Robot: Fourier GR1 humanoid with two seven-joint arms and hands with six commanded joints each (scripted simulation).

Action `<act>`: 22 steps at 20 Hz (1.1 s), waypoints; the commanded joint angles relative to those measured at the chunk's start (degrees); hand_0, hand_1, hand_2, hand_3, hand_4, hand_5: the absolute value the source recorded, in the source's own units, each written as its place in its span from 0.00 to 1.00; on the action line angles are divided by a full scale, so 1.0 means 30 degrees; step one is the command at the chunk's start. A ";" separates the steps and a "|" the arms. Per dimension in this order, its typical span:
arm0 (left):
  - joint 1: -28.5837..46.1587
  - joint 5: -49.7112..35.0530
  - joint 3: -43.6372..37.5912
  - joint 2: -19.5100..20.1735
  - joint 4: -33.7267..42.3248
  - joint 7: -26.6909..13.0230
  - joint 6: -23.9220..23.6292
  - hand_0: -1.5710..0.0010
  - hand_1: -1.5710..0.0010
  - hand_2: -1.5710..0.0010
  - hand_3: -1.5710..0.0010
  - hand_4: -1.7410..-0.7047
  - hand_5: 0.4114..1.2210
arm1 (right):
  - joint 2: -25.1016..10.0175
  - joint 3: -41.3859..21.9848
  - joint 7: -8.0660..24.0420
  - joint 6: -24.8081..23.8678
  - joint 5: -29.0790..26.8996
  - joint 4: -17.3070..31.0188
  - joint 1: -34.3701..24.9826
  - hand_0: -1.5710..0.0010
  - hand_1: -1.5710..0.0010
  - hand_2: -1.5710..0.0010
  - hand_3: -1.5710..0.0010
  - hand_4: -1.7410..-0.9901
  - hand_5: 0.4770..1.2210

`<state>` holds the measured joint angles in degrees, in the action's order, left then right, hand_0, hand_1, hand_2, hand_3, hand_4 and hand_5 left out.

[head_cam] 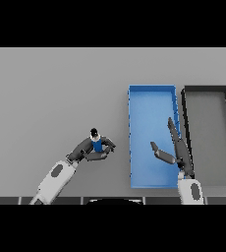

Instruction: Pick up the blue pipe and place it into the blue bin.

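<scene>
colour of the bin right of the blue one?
Black rim, grey floor: the second bin, seen in the head view.

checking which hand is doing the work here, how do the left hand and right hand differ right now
The left hand has its fingers curled round the blue pipe, while the right hand holds nothing, its fingers straight and thumb spread. The left hand is over bare grey table, left of the blue bin; the right hand is over the blue bin's right side, near the black bin. Both are dark hands on white and grey arms coming from the lower edge.
</scene>
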<state>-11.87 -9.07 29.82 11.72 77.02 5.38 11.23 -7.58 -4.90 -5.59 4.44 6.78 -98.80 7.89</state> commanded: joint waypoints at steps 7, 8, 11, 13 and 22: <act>0.0522 0.1207 0.0755 -0.0375 0.0553 0.1488 -0.1039 0.12 0.10 0.09 0.15 0.07 0.92 | 0.0108 -0.0208 -0.0024 0.0009 0.0203 0.0146 -0.0190 1.00 1.00 1.00 1.00 0.65 0.19; 0.0391 0.1270 0.0779 -0.0515 0.0721 0.1543 -0.1219 0.10 0.08 0.07 0.13 0.06 0.93 | 0.0163 -0.0232 -0.0088 -0.0034 0.0283 0.0333 -0.0316 1.00 1.00 1.00 1.00 0.65 0.19; 0.0211 0.1005 0.0858 -0.0699 0.1869 0.2075 -0.1256 0.05 0.04 0.04 0.10 0.03 0.97 | 0.0219 -0.0231 -0.0013 -0.0121 0.0397 0.0567 -0.0355 1.00 1.00 1.00 1.00 0.66 0.20; -0.0433 0.0661 0.0814 -0.0684 0.2789 0.1683 -0.1059 0.03 0.03 0.02 0.09 0.03 0.98 | 0.0035 -0.0180 -0.0142 -0.0086 0.0438 0.0375 -0.0379 1.00 1.00 1.00 1.00 0.67 0.20; -0.1227 0.0089 0.1174 -0.0325 0.5005 -0.0489 -0.0449 0.00 0.00 0.00 0.08 0.01 1.00 | -0.0098 -0.0074 -0.0608 -0.0093 0.0441 0.0206 -0.0018 1.00 1.00 1.00 1.00 0.74 0.21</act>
<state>-15.56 -8.90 33.33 10.77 92.05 4.06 10.00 -7.89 -5.11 -7.48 4.15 8.10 -98.19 7.84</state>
